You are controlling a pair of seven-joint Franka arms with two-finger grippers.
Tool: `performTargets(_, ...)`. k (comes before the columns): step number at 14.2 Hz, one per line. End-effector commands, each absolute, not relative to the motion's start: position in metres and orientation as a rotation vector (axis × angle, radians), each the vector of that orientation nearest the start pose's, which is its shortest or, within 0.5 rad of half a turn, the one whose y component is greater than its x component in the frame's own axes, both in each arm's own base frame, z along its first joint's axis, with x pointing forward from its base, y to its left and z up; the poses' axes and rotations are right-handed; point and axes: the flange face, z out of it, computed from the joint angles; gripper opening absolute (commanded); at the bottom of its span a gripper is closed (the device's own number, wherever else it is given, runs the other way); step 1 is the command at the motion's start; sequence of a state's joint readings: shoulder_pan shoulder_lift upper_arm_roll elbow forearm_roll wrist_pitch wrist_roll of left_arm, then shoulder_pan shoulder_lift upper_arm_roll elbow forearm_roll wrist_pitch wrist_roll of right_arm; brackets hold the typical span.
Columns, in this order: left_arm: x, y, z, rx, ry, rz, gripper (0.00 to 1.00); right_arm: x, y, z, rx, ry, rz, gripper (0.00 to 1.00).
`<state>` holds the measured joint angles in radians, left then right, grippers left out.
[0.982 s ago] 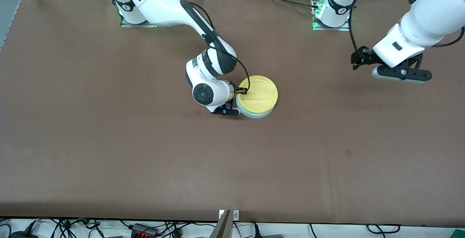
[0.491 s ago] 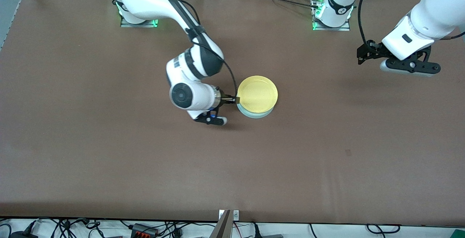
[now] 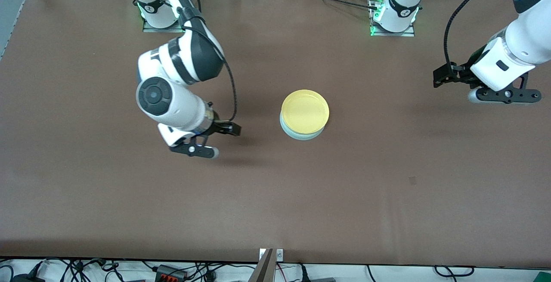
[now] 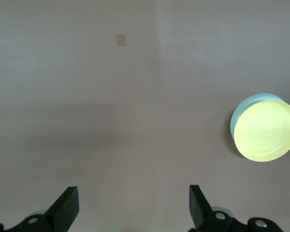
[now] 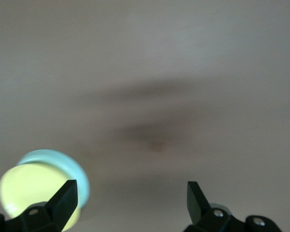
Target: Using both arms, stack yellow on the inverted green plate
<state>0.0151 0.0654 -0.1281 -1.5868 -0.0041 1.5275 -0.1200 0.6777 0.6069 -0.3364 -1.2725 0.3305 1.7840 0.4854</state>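
The yellow plate point(image 3: 305, 110) lies rim up on the inverted green plate point(image 3: 301, 135), whose pale edge shows under it, at mid-table. My right gripper point(image 3: 232, 129) hangs open and empty over bare table, apart from the stack toward the right arm's end. In the right wrist view the right gripper point(image 5: 130, 191) spans bare table, with the yellow plate point(image 5: 26, 188) and green plate point(image 5: 63, 162) off to one side. My left gripper point(image 3: 439, 79) hangs open over the left arm's end of the table. In the left wrist view the left gripper point(image 4: 133, 195) holds nothing; the yellow plate point(image 4: 267, 130) and green plate point(image 4: 238, 118) lie farther off.
The brown table point(image 3: 129, 209) carries a small dark mark point(image 3: 412, 181) nearer the front camera. Both arm bases point(image 3: 157, 13) point(image 3: 394, 15) stand along the edge farthest from that camera. Cables point(image 3: 172, 270) and a post point(image 3: 266, 267) line the near edge.
My right gripper opened, let go of the yellow plate's rim and drew away toward the right arm's end. The left arm drifted farther toward its own end. The stack stayed put.
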Motion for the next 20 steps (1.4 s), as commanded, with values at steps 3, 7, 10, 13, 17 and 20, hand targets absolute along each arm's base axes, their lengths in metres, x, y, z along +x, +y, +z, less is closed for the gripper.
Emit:
performTargets(3, 0.561, -0.054, 0.590, -3.132, -0.064, 0.232, 1.00, 0.667, 0.220, 0.461, -3.048, 0.383, 0.075, 1.00)
performTargets(7, 0.560, -0.022, 0.599, -3.166, -0.009, 0.031, 1.00, 0.680, 0.143, 0.490, -3.021, 0.419, 0.018, 1.00)
performTargets(10, 0.552, -0.031, 0.598, -3.151, 0.028, 0.022, 1.00, 0.675, 0.103, 0.521, -3.054, 0.389, -0.050, 1.00)
performTargets(13, 0.544, -0.031, 0.598, -3.143, 0.036, -0.040, 1.00, 0.666, 0.069, 0.547, -3.066, 0.374, -0.086, 1.00)
performTargets(17, 0.533, -0.037, 0.601, -3.143, 0.048, -0.053, 1.00, 0.646, 0.016, 0.573, -3.073, 0.341, -0.122, 1.00)
performTargets(20, 0.544, -0.037, 0.603, -3.144, 0.065, -0.026, 1.00, 0.632, -0.026, 0.586, -3.084, 0.218, -0.149, 1.00)
